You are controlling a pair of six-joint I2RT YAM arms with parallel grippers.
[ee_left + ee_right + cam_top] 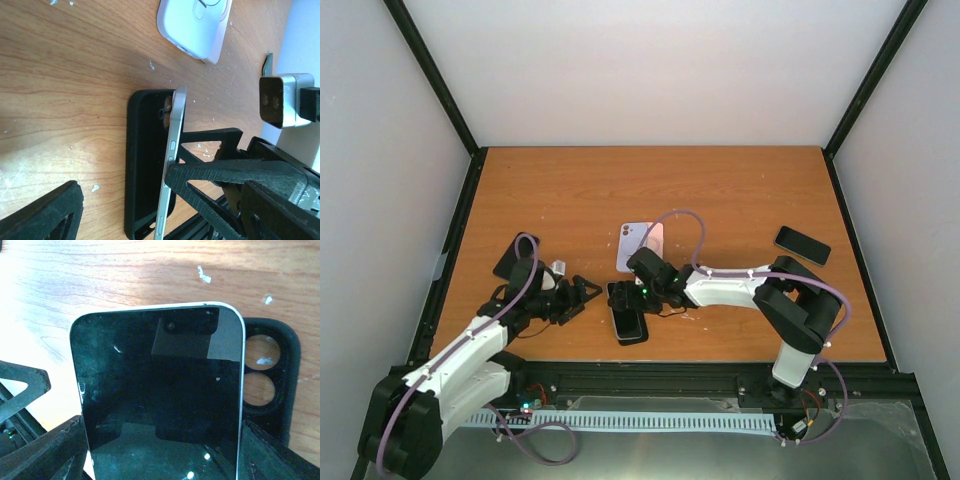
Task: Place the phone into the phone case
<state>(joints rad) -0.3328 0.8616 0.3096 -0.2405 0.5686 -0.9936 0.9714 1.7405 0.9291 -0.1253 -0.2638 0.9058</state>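
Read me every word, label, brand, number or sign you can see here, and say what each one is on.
No readable text anywhere.
The phone shows a dark, blank screen; the black case, the lilac phone and the spare dark phone carry no lettering that shows.

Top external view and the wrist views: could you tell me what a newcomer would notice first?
First the phone, clamped in the right arm's jaws and tilted on its long edge over the open black phone case at the near middle of the table. Next, the left arm's jaws stand open just left of it, and a lilac phone lies flat just beyond.
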